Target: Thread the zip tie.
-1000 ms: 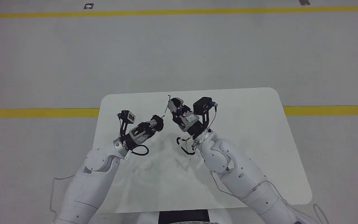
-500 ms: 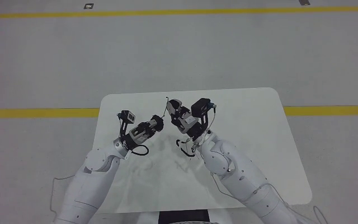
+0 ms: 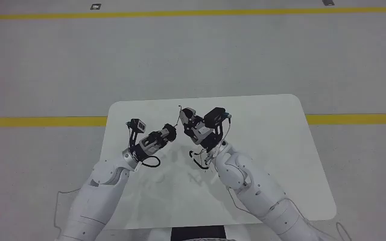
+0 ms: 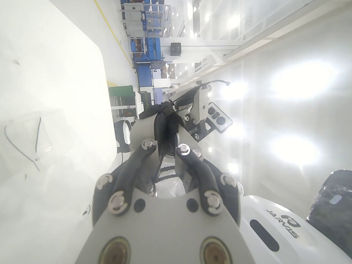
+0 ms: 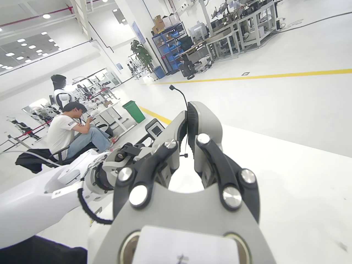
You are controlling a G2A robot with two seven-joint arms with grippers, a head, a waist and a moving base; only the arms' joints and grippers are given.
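Printed lettering is showing on a white casing (image 4: 283, 223) in the left wrist view. A white label (image 5: 187, 244) with a small mark is sitting on the base of the right gripper (image 5: 188, 112). The right gripper's fingers (image 5: 205, 119) are pressing together on the zip tie (image 5: 172, 87). Its thin black end is rising past the fingertips, while its other end is hanging in the gap behind them. The left gripper (image 4: 165, 113) is holding its fingers (image 4: 148, 127) closed on a thin black strand (image 4: 159, 166) that is running back between them. In the top view both grippers are hovering close together above the tabletop (image 3: 271, 150). The left wrist view is also showing a clear bag (image 4: 30, 138) lying on the tabletop.
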